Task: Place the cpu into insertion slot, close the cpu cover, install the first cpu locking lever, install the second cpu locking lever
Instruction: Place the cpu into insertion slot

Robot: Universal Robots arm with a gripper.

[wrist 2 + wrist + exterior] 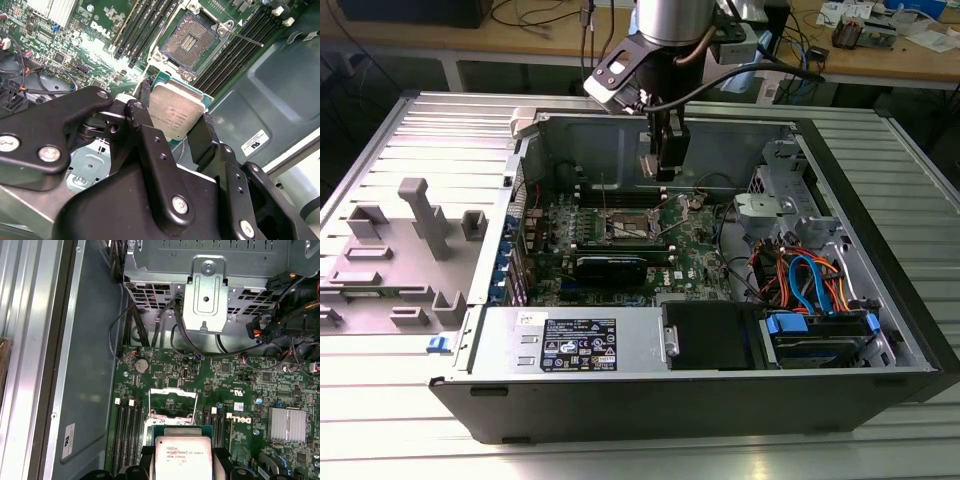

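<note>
Second wrist view, end effector (173, 115) clamped on the cpu (176, 106) by opposite edges, cpu hanging near the insertion slot (192, 42) without touching it, slot's pin field bare

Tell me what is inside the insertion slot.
In the second wrist view the insertion slot shows only its bare pin field. The cpu, clamped in the pincer, hides part of the slot in the first wrist view.
</note>
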